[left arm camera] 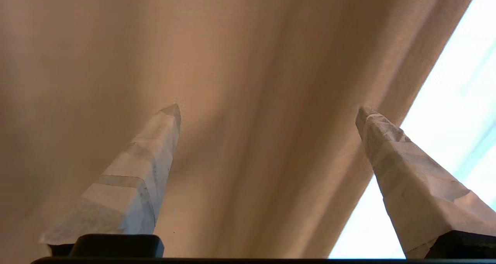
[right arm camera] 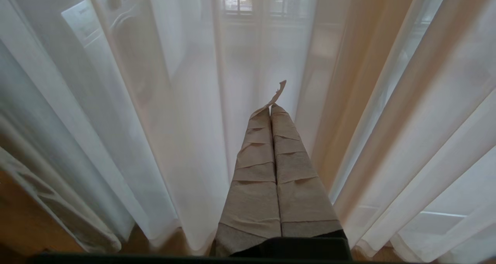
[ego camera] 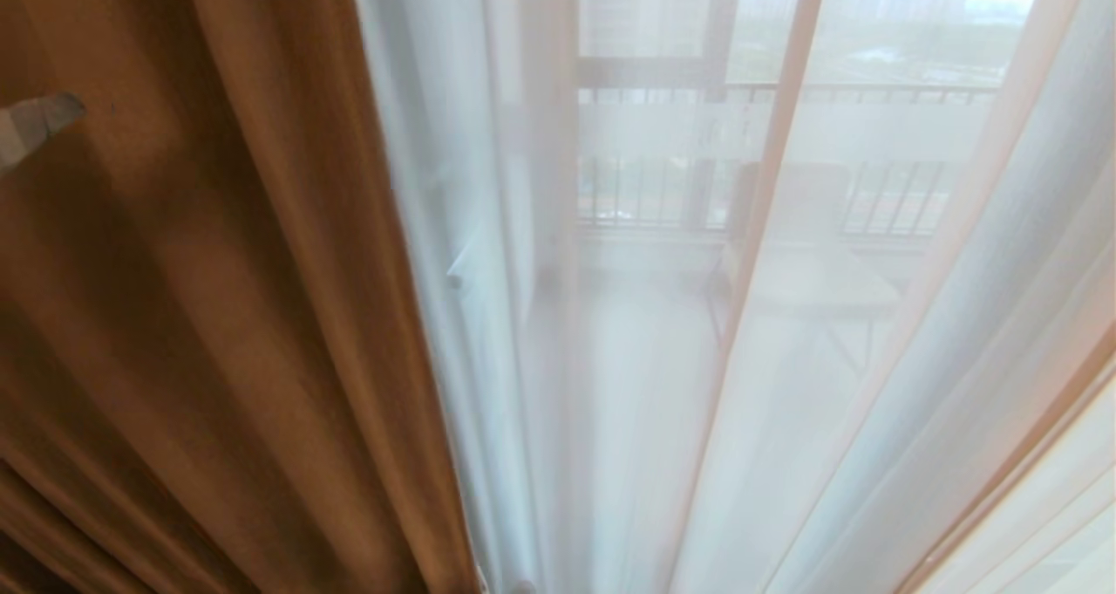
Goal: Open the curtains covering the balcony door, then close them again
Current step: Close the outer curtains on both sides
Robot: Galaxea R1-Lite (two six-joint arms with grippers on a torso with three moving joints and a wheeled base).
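The heavy tan curtain [ego camera: 218, 271] hangs in folds on the left of the head view, and the sheer white curtain [ego camera: 628, 385] covers the middle and right. The balcony door [ego camera: 715, 71] shows dimly through the sheer as a dark frame with a pale band across it. My left gripper [left arm camera: 268, 112] stands open, wide apart, facing the tan curtain [left arm camera: 252, 81], with no cloth between its fingers. One of its taped fingertips [ego camera: 39, 123] shows at the far left edge. My right gripper [right arm camera: 271, 108] is shut and empty, parked low and pointing at the sheer curtain [right arm camera: 186, 120].
Through the sheer, a balcony railing [ego camera: 872, 92] and a chair show outside. A loose strip of tape [right arm camera: 277, 93] curls off the right gripper's tip. Wooden floor [right arm camera: 23, 217] lies under the curtain hems.
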